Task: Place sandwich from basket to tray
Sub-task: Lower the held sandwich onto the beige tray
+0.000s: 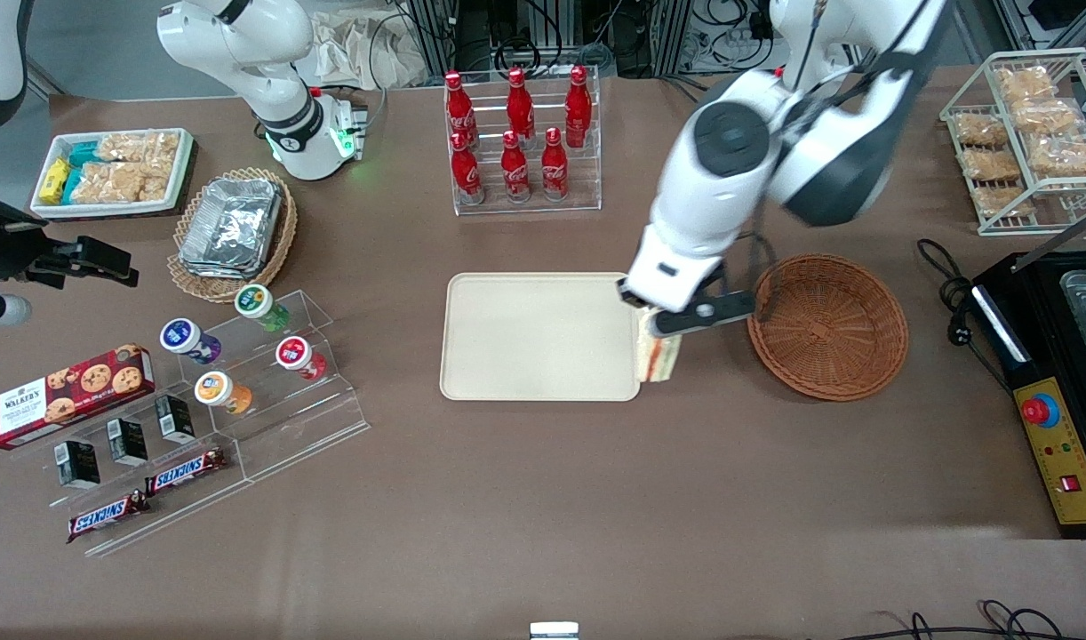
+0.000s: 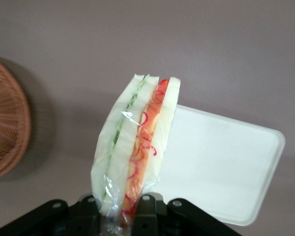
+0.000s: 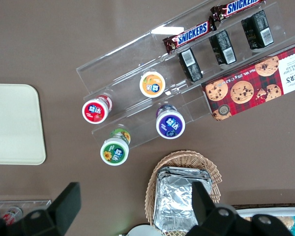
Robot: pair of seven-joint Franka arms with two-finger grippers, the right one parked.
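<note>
- The left arm's claw (image 1: 666,327) is clamped on the triangular white-bread sandwich (image 1: 659,357) with red-orange and green filling, wrapped in clear film (image 2: 137,147).
- The sandwich hangs clear of the brown bench (image 1: 543,498), at the edge of the flat cream-beige rectangular tray (image 1: 525,342) nearest the round reddish-brown wicker basket (image 1: 827,324).
- The basket sits beside the tray, toward the working arm's end.

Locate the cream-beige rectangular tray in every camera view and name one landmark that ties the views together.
Front view: the cream-beige rectangular tray lies mid-table, beside the round reddish-brown wicker basket.
Left wrist view: the tray shows past the wrapped triangular sandwich held in the left gripper.
Right wrist view: one rounded end of the tray shows beside the clear acrylic yogurt stand.
Shared landmark: the tray itself.
</note>
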